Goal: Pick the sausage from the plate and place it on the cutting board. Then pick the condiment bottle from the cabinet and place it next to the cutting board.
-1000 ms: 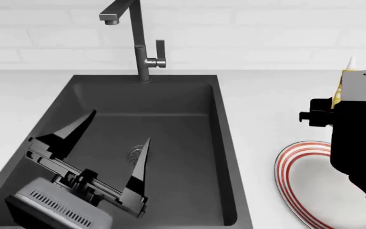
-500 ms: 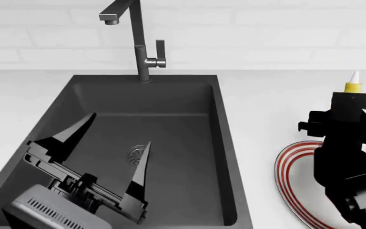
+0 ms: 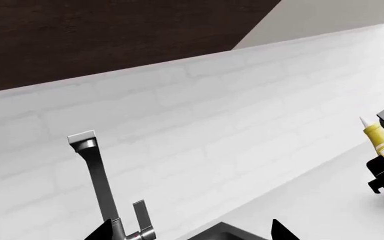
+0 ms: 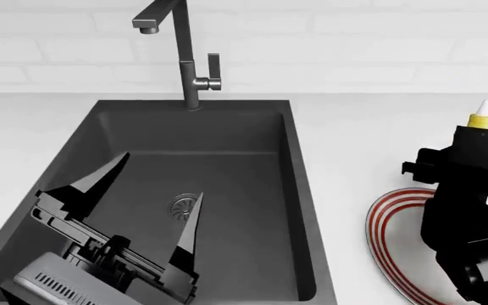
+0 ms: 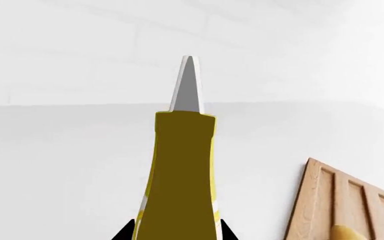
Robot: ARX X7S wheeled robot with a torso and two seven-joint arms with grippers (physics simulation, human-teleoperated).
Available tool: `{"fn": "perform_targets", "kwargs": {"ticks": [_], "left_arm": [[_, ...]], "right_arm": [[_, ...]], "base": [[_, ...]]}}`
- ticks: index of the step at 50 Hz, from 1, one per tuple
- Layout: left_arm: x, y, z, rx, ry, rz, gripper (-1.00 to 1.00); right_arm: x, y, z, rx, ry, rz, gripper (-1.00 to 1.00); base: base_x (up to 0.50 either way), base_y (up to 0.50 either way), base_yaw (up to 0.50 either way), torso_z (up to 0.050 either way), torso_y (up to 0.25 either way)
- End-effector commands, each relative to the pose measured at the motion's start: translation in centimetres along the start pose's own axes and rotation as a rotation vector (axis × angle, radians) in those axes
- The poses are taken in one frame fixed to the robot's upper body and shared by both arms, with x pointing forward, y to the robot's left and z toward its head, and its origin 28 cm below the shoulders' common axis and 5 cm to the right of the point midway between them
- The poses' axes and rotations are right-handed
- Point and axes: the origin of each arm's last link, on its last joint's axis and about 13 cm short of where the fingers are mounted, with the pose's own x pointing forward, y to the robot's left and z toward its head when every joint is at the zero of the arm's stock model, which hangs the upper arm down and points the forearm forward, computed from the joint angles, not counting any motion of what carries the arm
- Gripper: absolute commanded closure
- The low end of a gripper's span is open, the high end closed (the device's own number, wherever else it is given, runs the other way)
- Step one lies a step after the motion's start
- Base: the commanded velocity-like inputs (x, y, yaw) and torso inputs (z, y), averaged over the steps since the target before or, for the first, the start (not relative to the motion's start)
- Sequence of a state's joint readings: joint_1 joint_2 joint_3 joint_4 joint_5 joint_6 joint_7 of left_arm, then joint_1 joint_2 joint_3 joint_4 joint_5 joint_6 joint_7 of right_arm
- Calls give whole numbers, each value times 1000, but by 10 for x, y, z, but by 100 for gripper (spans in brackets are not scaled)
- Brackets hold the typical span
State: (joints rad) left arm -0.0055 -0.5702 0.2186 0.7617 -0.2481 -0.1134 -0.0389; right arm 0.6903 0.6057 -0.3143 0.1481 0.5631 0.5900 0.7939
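Note:
The yellow condiment bottle stands upright between my right gripper's jaws, which are shut on its body. Its pale nozzle pokes up above the black right arm in the head view, and the bottle also shows in the left wrist view. The wooden cutting board lies beside the bottle, with the sausage's pale end on it. The striped plate lies on the counter, partly hidden under the right arm. My left gripper hangs open over the sink, holding nothing.
A dark sink basin with a drain fills the counter's middle. A tall faucet stands at its back edge against the white tiled wall. A dark brown cabinet hangs above.
The right arm has carried the bottle down and to the right, toward the board. The left gripper has sunk slightly and stays open.

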Motion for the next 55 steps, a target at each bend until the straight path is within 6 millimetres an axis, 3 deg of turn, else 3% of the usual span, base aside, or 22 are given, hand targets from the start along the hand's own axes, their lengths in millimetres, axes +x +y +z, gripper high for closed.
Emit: {"fn": "perform_targets", "kwargs": {"ticks": [1,15,16,32,44,55], "left_arm": [[0,-1,1,2,-3,-5,-100],[-1,-1,1,4,-5,-8,-100],[-1,-1,1,4,-6,-8,-100],[-1,-2,1,8,-6,-7,-100],[0,-3,4,10,-11,-16,-100],[0,-3,3,7,-10,-14,-100]], "right_arm": [[-2,3,-3,41,10,53,100],[-3,1,-5,8,14,37,100],[-3,1,-5,6,12,39,-100],[-6,-5,0,17,-28,47,-100],[-42,-35,68,140,-230,64,-100],[-73,-60,114,230,-371,136,-100]], "base": [[0,3,0,0,0],[-1,1,0,0,0],[0,0,0,0,0],[0,0,0,0,0],[0,0,0,0,0],[0,0,0,0,0]]}}
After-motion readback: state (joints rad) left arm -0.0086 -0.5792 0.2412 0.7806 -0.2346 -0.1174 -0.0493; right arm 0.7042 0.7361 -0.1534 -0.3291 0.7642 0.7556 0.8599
